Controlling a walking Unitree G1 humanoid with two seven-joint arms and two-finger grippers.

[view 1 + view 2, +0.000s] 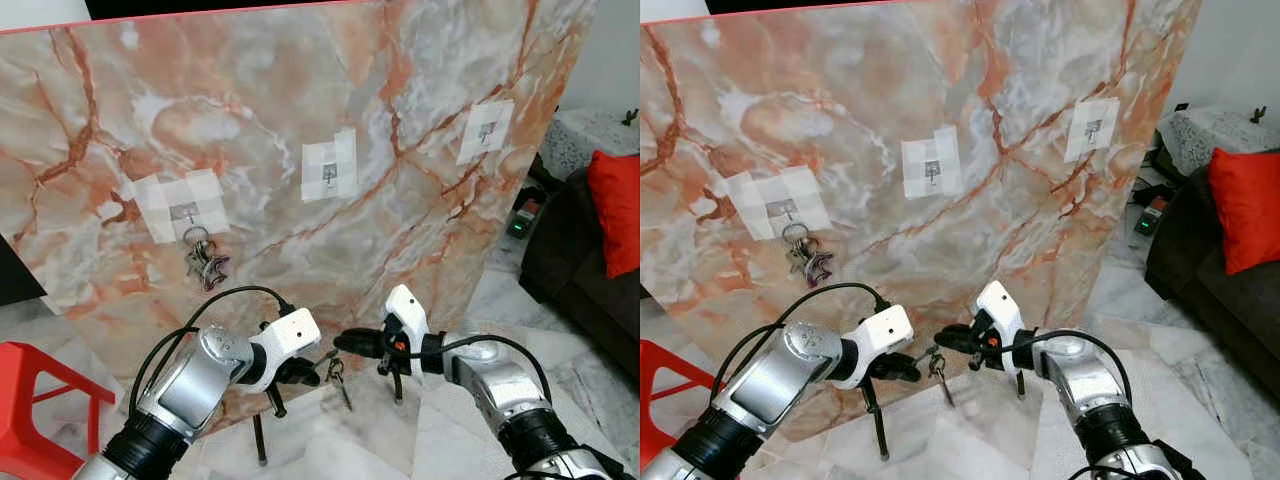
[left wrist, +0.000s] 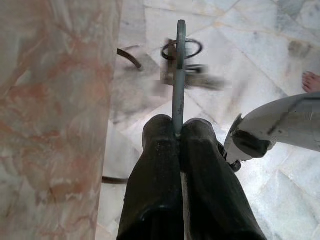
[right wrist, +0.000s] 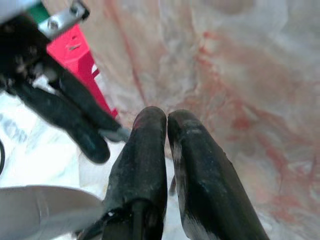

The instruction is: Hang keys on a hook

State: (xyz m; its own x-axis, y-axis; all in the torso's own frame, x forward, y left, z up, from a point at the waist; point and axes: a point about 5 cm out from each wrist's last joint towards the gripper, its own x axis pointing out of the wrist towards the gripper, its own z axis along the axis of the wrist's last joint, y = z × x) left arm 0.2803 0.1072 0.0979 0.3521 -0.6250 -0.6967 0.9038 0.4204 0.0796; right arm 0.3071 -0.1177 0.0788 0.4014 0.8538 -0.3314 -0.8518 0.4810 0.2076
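Observation:
A marble-patterned board (image 1: pixel 300 120) stands upright before me with three small hooks on white patches: left hook (image 1: pixel 188 212), middle hook (image 1: pixel 329 175), right hook (image 1: pixel 487 132). One bunch of keys (image 1: pixel 205 262) hangs from the left hook. Low in front of the board, my left gripper (image 1: pixel 308 372) is shut on one key, and the ring with the other keys (image 1: pixel 337 375) dangles below the fingertips. My right gripper (image 1: pixel 345 343) is shut with nothing seen between its fingers (image 3: pixel 150 145). It points at the left gripper from close by, just above the dangling keys.
The board rests on thin black legs (image 1: pixel 260 440) on a pale marble floor. A red stool (image 1: pixel 30 400) stands at lower left. A dark sofa with a red cushion (image 1: pixel 615 210) is on the right. A person's foot (image 2: pixel 311 81) shows on the floor.

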